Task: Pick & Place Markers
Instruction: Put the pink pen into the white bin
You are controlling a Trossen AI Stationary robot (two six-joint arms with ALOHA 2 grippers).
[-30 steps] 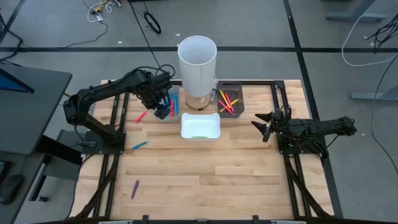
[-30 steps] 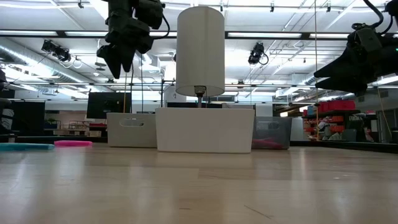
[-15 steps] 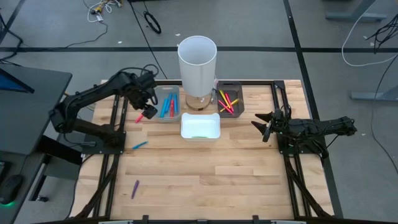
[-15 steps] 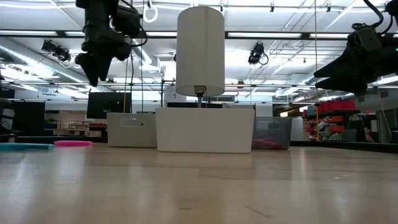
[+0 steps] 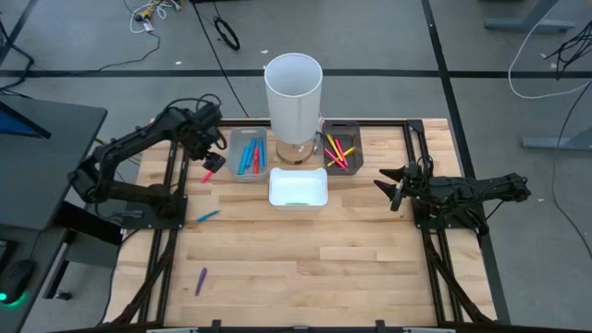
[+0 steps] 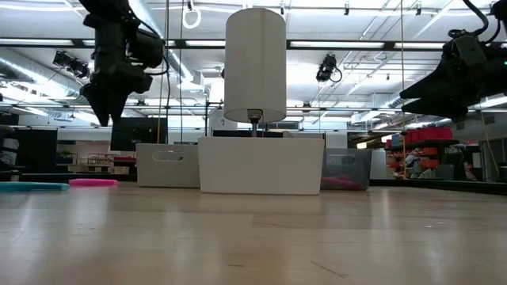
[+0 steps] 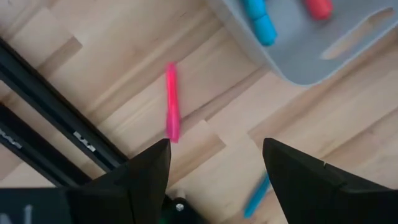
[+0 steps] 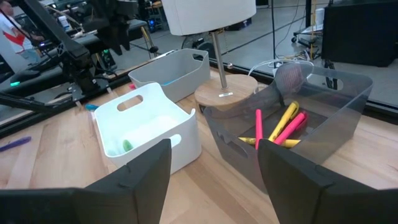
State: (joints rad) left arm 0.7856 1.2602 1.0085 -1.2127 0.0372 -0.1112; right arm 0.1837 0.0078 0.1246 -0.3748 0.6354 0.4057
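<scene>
- Wood planks make up the table, seen from above with three small trays grouped round the white cylinder. The left gripper hangs over the pink marker, its fingers apart with nothing between them, which suits a descent onto that stray. The light grey tray, just beside those fingers, holds blue and red markers. A blue marker and a purple marker lie loose, well apart from either gripper. The right gripper waits at the table's right side, fingers apart and empty.
- Level with the table, the low view shows the left gripper well above the wood, fingertips pointing down, so the grasp is likely not yet begun. The pink marker and blue marker lie flat below.
- Past the left wrist's spread fingers, the pink marker lies nearly in line with the gap, just ahead of the tips; the blue marker sits between them, nearer.
- Beyond the right wrist's parted fingers stands the dark tray with yellow, red and pink markers, and the white tray holding something green.
</scene>
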